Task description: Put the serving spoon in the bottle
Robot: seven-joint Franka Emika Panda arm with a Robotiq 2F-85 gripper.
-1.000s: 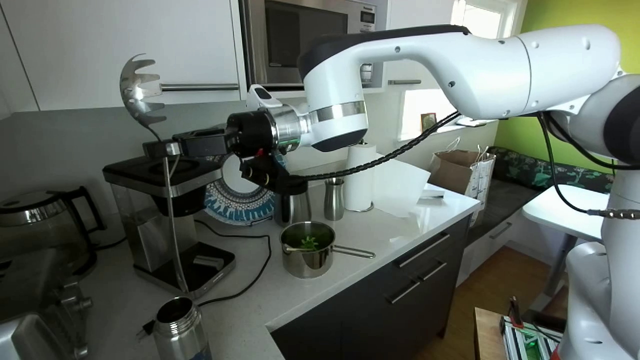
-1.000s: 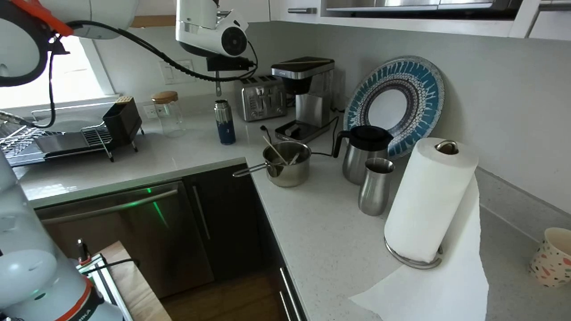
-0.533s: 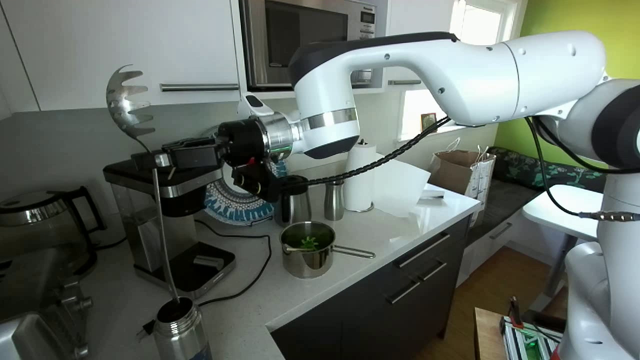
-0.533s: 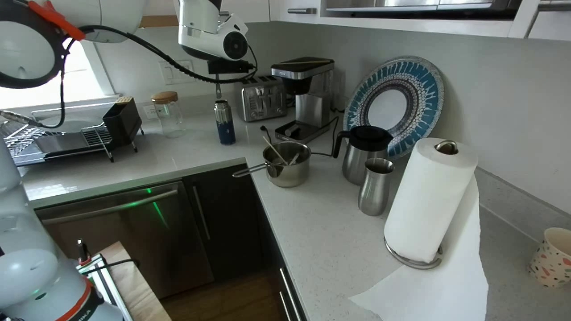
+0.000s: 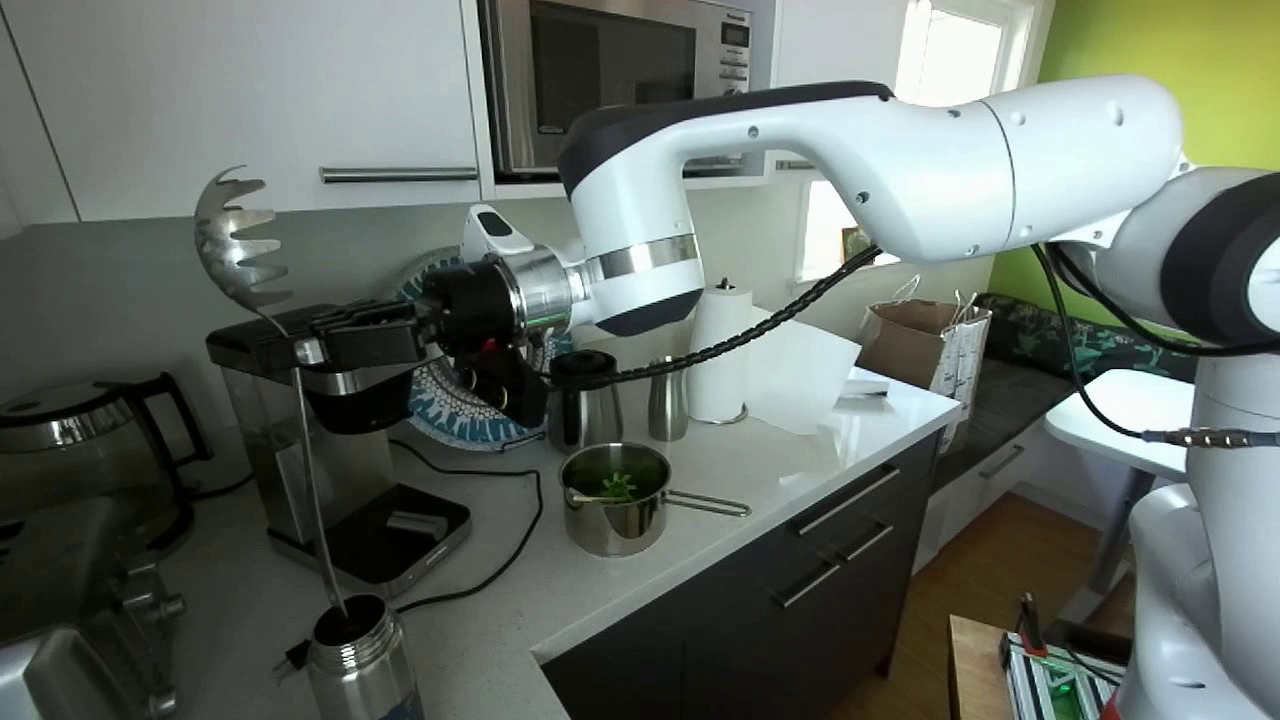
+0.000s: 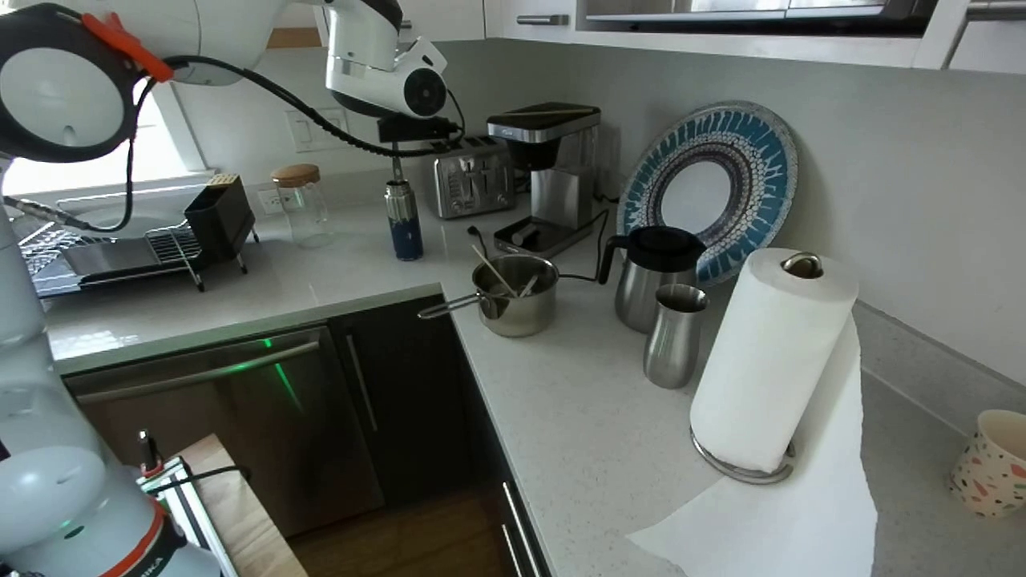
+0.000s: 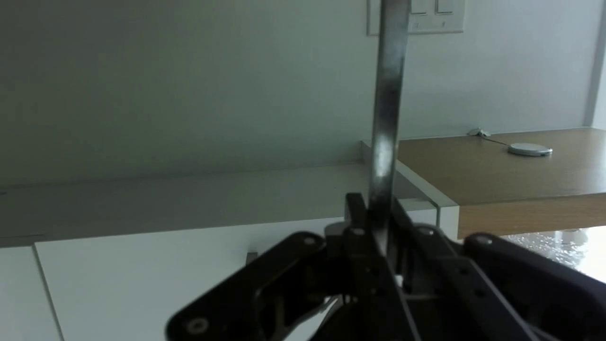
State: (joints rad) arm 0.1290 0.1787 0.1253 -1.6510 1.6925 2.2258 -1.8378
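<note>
The serving spoon (image 5: 235, 245) is steel with a toothed head on top and a long thin handle. My gripper (image 5: 300, 352) is shut on its upper handle and holds it slightly tilted, head up. In the wrist view, the spoon's shaft (image 7: 386, 118) stands between the gripper's (image 7: 377, 208) fingertips. The bottle (image 5: 362, 665), steel with a threaded mouth, stands upright below; its blue lower part shows in an exterior view (image 6: 405, 232). In both exterior views the handle's lower end meets the bottle's mouth. How far inside it reaches, I cannot tell.
The coffee maker (image 5: 290, 490) stands right behind the spoon handle. A toaster (image 6: 474, 178) is beside the bottle. A saucepan (image 5: 612, 520) with utensils, a glass jar (image 6: 303, 208), a glass kettle (image 5: 75, 460) and a paper towel roll (image 6: 769, 361) also stand on the counter.
The arm and gripper have moved down, and leftward in an exterior view, with the spoon. The handle's lower end has come down to the bottle's mouth. The bottle has not moved.
</note>
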